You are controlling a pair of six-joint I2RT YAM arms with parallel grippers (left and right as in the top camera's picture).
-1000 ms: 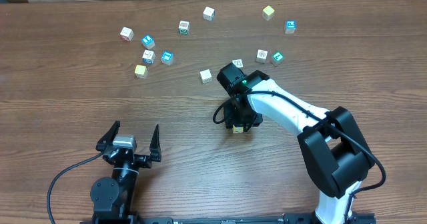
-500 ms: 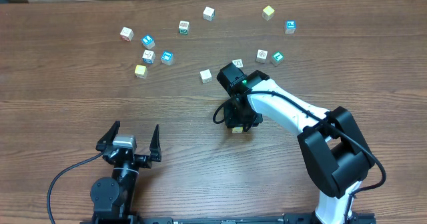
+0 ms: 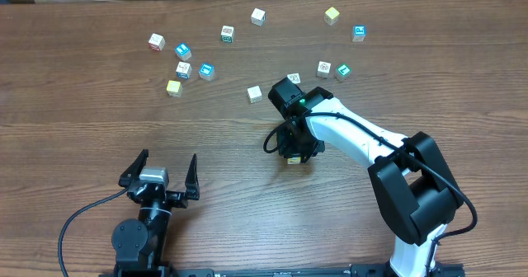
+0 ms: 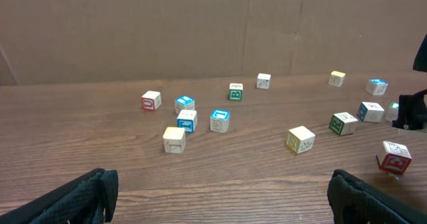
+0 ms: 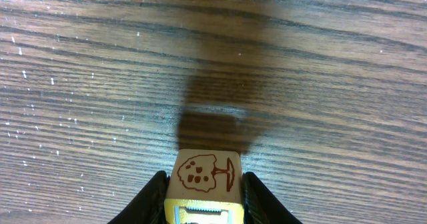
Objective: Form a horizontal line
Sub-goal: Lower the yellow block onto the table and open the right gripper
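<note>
Barely shifts since a second ago, yet clamps the tree-printed cube [image 5: 203, 173] in the right gripper [image 3: 293, 152] mid-table, well apart from the scattered cubes [image 3: 255, 94], no line begun; seems light, hard, slick, best pinched on opposite flat faces

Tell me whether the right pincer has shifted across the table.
No. The right pincer sits at the same spot relative to the nearby white cube as before.

Far side: loose cubes [image 3: 206, 71] scattered wide, narrow gaps between.
Centre: right arm [image 3: 346, 133] slants in; right gripper [image 3: 293, 153] clamps a tree-print cube [image 5: 203, 171].
Near left: left gripper [image 3: 167, 166], jaws spread wide.
Between: bare table [image 3: 82, 112], open passage.
</note>
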